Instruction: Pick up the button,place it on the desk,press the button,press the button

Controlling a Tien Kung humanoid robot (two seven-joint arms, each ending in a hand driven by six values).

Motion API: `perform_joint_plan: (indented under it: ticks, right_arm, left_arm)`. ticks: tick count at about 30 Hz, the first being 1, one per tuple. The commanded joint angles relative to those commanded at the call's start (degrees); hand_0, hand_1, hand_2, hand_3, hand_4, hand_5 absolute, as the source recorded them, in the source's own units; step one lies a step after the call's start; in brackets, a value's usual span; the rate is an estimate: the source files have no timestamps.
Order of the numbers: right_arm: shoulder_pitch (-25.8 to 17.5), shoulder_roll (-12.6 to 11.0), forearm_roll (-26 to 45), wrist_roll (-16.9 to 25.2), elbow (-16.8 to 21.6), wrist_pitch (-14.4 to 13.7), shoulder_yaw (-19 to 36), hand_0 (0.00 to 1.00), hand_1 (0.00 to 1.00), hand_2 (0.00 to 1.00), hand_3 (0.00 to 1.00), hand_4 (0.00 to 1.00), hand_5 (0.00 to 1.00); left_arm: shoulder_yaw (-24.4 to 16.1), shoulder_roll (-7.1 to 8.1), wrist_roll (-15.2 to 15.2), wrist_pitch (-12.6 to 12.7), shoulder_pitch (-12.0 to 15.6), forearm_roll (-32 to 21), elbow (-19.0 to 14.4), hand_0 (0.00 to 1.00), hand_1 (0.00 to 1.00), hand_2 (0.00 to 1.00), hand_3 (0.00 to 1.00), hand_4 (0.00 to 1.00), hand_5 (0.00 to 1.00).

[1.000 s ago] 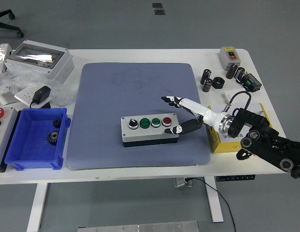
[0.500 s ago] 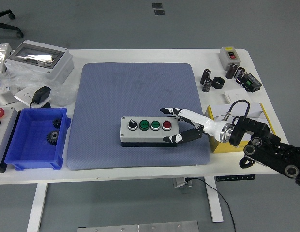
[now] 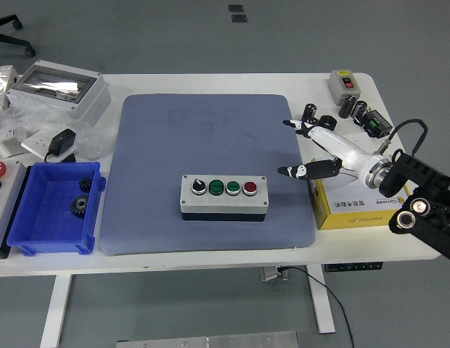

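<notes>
A grey button box [image 3: 224, 196] sits on the blue mat [image 3: 207, 171]. The right hand [image 3: 319, 150] is open above the mat's right edge, apart from the box. A blue bin [image 3: 55, 209] holds black gears [image 3: 81, 196].

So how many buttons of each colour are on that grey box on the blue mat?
On the button box:
Green buttons: 2
Red button: 1
Black-and-white knob: 1
Total: 4

The robot hand is off to the box's right, not touching it.
</notes>
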Motion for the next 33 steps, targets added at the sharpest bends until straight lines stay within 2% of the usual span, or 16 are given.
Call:
perform_joint_plan:
  ticks: [2,3,8,9,14,15,17,20,21,24,27,33]
  right_arm:
    - [0.42,-1.48,3.26,-3.64,2.74,4.65,1.82,0.966,0.971,0.998,0.998,0.899,0.424]
    - [0.68,-1.85,4.23,-4.97,3.67,6.37,2.61,0.93,0.962,0.998,0.998,0.839,0.398]
    - [4.0,-3.62,8.71,-12.43,8.33,17.19,5.52,0.93,0.962,0.998,0.998,0.839,0.398]
    - [5.28,-3.87,9.79,-14.07,8.86,19.5,5.11,0.103,0.247,0.389,0.998,0.356,0.1]
    - [10.48,-3.28,13.36,-17.37,8.3,26.91,0.05,0.103,0.247,0.389,0.998,0.356,0.1]
    - [11.56,-2.84,13.51,-17.64,7.7,27.97,-1.28,0.016,0.117,0.239,0.982,0.266,0.024]
    - [12.86,-2.02,13.73,-17.84,6.67,28.76,-3.35,0.016,0.117,0.239,0.982,0.266,0.024]
    - [14.42,-0.19,13.51,-17.83,4.82,28.53,-7.01,0.016,0.117,0.239,0.982,0.266,0.024]
    - [14.74,0.32,13.21,-17.81,4.45,28.32,-7.84,0.01,0.101,0.224,0.903,0.215,0.013]
    - [15.4,1.62,12.77,-17.62,3.8,27.86,-9.13,0.01,0.101,0.224,0.903,0.215,0.013]
    - [15.67,2.08,12.53,-17.5,3.63,27.61,-9.41,0.002,0.102,0.223,0.911,0.187,0.04]
    - [15.85,2.6,12.14,-17.38,3.81,27.47,-9.3,0.002,0.099,0.22,0.922,0.198,0.045]
  left_arm:
    - [0.21,-0.05,0.47,-0.07,0.14,-0.29,-0.15,0.652,0.55,0.492,0.563,0.383,0.002]
    - [0.21,-0.06,0.52,-0.09,0.15,-0.31,-0.16,0.651,0.551,0.494,0.566,0.38,0.002]
    - [-0.3,0.01,-0.07,-0.26,-0.06,0.27,0.1,0.651,0.551,0.494,0.566,0.38,0.002]
    - [-0.43,0.04,-0.17,-0.33,-0.14,0.45,0.13,0.651,0.546,0.494,0.568,0.367,0.002]
    - [-0.34,0.07,-0.08,-0.54,-0.25,0.21,0.12,0.651,0.546,0.494,0.568,0.367,0.002]
    - [-0.26,0.06,0.08,-0.57,-0.25,0.07,0.06,0.651,0.544,0.492,0.566,0.372,0.002]
    - [-0.12,0.03,0.29,-0.61,-0.25,-0.17,-0.01,0.651,0.544,0.492,0.566,0.372,0.002]
    - [0.05,0.0,0.59,-0.76,-0.25,-0.47,-0.1,0.651,0.544,0.492,0.566,0.372,0.002]
    - [0.07,-0.01,0.65,-0.81,-0.27,-0.5,-0.13,0.651,0.543,0.491,0.565,0.367,0.002]
    - [-0.06,-0.03,0.61,-0.94,-0.32,-0.33,-0.12,0.651,0.543,0.491,0.565,0.367,0.002]
    - [-0.2,0.0,0.51,-1.02,-0.33,-0.12,-0.1,0.651,0.542,0.488,0.565,0.354,0.002]
    - [-0.23,0.0,0.66,-1.2,-0.21,-0.02,-0.17,0.651,0.541,0.486,0.565,0.347,0.002]
